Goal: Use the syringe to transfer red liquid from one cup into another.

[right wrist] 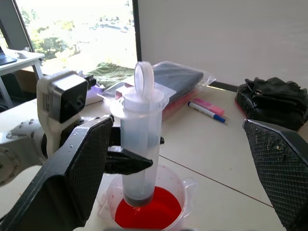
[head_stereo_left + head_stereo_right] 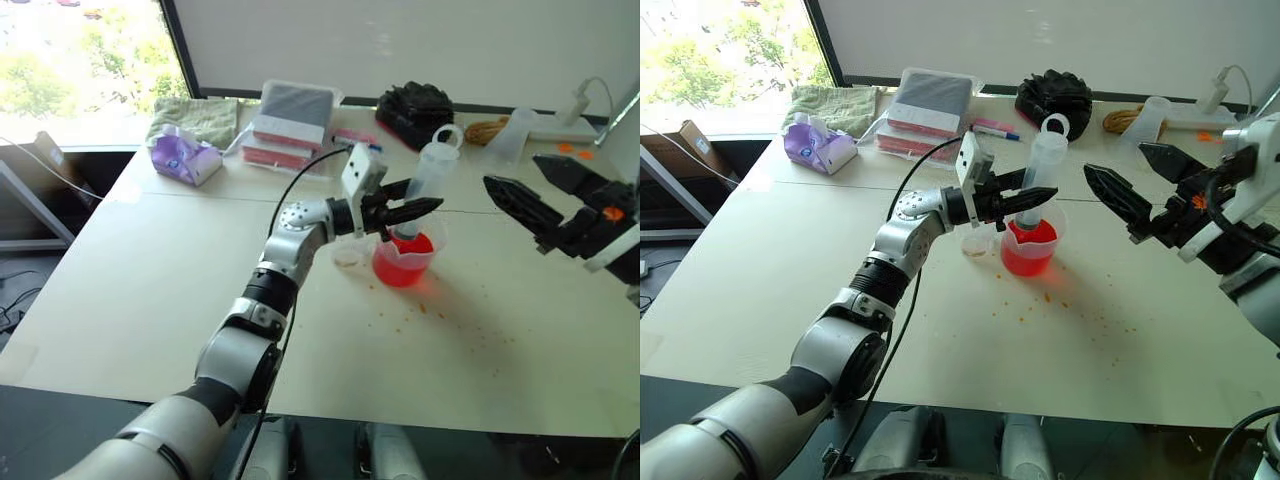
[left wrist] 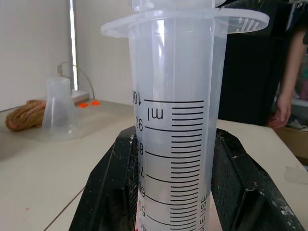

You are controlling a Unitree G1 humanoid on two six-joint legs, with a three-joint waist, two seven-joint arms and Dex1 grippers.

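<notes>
Our left hand (image 2: 425,208) is squeezed tight around the syringe (image 2: 428,180). The syringe stands almost straight up, with its ring-shaped plunger top (image 1: 143,76) pointing up and its bottom end down inside the beaker (image 2: 405,262). From our right wrist, we see the dark bottom end (image 1: 138,198) of the syringe sitting right at the top of the red liquid (image 1: 154,211). The see-through tube looks empty, and we can read black lines and numbers (image 3: 174,144) on it from our left wrist.

The beaker sits near the middle of the pale worktop (image 2: 150,300). It has red liquid in its lower part. Just beside it, on our left, stands the small cup (image 2: 976,245). We cannot tell if there is anything in it. Little orange spots (image 2: 440,315) lie on the worktop near the beaker.

Our right hand (image 2: 1125,185) is up in the air off to the right of the beaker. Its two black fingers (image 2: 1110,198) are spread wide and it holds nothing.

At the far side of the worktop we see a purple tissue pack (image 2: 183,157), a green cloth (image 2: 200,118), some flat boxes (image 2: 290,125), a marker pen (image 1: 206,110), a black bag (image 2: 415,108), a coil of rope (image 3: 24,114) and a clear flask (image 3: 59,109). A person's hand (image 3: 279,111) shows behind the worktop.
</notes>
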